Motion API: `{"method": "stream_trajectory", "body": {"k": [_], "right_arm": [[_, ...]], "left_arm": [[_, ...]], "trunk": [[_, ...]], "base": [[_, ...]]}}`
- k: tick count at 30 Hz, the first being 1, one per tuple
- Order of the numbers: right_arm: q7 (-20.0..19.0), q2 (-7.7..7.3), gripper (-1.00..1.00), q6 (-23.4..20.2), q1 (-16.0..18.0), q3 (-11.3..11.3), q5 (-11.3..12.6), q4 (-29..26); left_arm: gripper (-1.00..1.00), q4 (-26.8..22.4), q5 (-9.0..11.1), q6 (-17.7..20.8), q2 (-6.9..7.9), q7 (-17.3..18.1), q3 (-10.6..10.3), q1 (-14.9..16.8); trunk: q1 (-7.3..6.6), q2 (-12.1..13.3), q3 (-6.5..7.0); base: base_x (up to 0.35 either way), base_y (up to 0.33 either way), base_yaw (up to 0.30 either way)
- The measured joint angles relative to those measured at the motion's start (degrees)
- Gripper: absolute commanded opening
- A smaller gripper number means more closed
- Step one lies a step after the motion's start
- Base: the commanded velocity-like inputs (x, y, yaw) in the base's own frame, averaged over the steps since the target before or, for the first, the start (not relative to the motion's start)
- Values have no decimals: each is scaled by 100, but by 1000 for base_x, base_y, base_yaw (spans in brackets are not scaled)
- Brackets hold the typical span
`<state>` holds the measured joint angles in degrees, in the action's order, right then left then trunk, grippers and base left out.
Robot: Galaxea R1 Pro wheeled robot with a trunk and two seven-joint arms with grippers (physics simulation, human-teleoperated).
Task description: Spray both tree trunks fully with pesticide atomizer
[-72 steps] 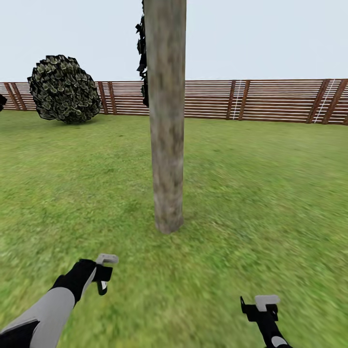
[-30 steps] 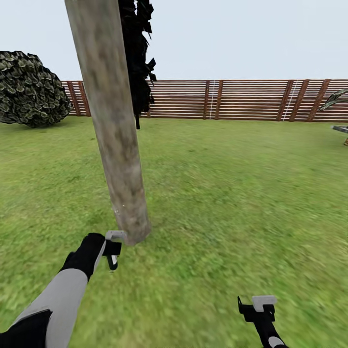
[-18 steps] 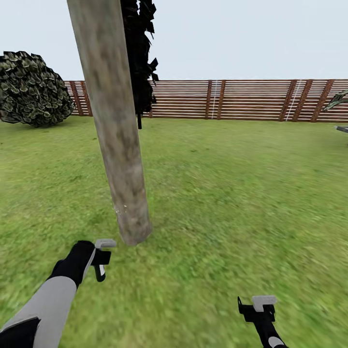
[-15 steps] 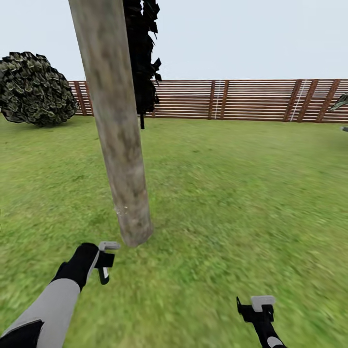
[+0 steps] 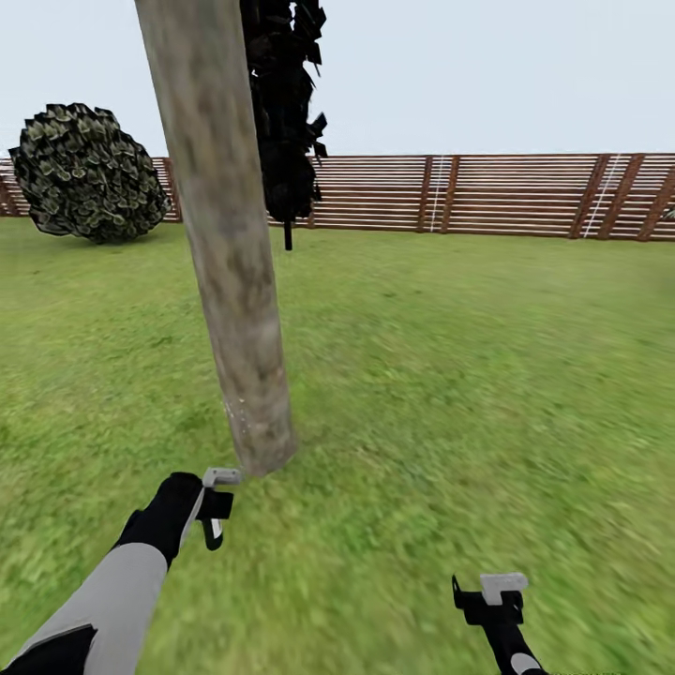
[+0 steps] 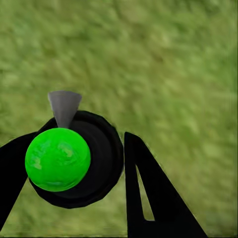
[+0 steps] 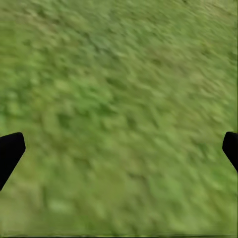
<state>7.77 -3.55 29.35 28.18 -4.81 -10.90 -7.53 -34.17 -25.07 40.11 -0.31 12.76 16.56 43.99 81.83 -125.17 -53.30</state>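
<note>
Only the tree trunk (image 5: 234, 281) blocks the way ahead; open lawn (image 5: 469, 375) lies all around it.

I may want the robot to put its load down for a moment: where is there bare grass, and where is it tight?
Open green lawn lies between the thick pale mottled tree trunk and the brown slatted wooden fence, and around the open right gripper. It is tight at the trunk's base, where the left gripper holds the black atomizer with a green top.

Head cam looks forward and down at the lawn (image 5: 450, 375); both wrist cams point down, close over that same grass.
</note>
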Motion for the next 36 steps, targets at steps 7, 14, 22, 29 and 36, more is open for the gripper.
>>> {"method": "stream_trajectory", "body": {"k": [7, 14, 22, 29, 36], "right_arm": [[-5, -1, 100, 0, -1, -1, 0, 0], [-14, -7, 100, -8, -1, 1, -1, 0], [-27, 1, 100, -9, -18, -1, 7, 166], [-28, 3, 100, -9, -17, 0, 6, 193], [-27, 3, 100, -7, -17, 0, 7, 195]], "left_arm": [[-100, -122, 82, 46, -165, 54, 31, 84], [-100, -252, -16, 78, -20, 58, 72, 319], [-100, -322, 461, 116, -308, 3, -142, 333], [-100, -542, 369, 189, -363, -17, -467, 320], [-100, -1116, 360, 689, -278, -23, -490, 261]], "trunk": [[-3, 0, 0], [-3, 0, 0], [-7, 0, 0], [-7, -1, 1], [-1, 0, 0]], "base": [[-56, -4, 46], [-1, 0, 1], [178, 0, 0], [334, -10, 109], [-28, -183, 270]]}}
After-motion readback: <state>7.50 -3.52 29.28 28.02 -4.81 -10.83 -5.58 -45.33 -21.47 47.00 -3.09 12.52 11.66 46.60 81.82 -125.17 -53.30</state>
